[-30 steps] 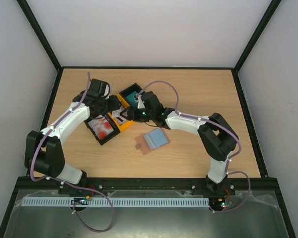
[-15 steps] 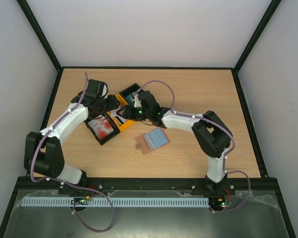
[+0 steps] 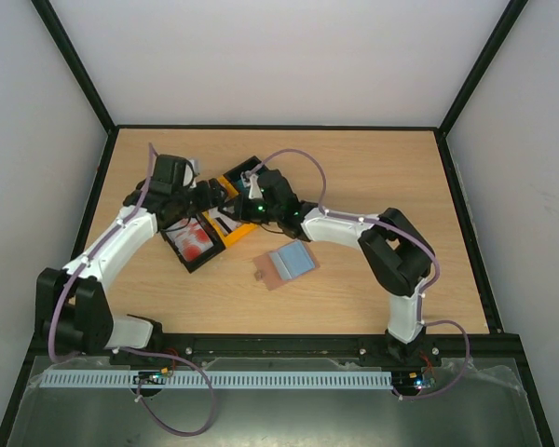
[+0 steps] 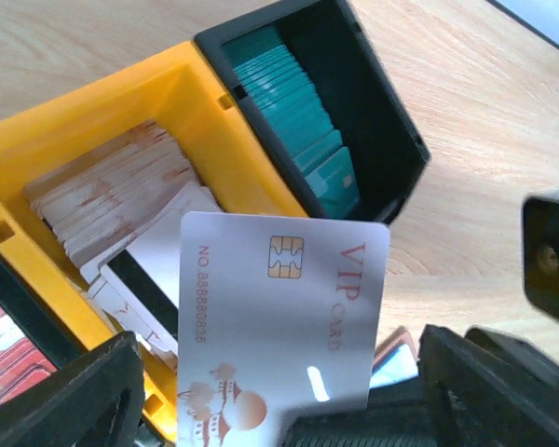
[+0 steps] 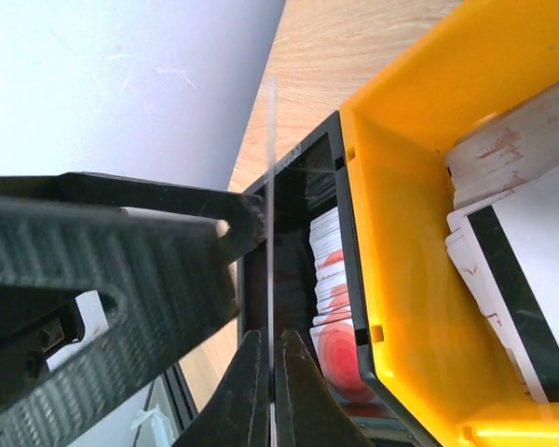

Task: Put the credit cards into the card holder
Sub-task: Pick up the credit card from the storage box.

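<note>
Over yellow tray, right tool pinches card (whitish).

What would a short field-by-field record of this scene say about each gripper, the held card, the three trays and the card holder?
left gripper: open, fingers either side of the card, not touching it
right gripper: shut on the white VIP card
white VIP card: held up over the trays
yellow tray: holds pale cards
far black tray: holds teal cards
near black tray: holds red-and-white cards
card holder: lying open on the table, apart from the trays
</note>
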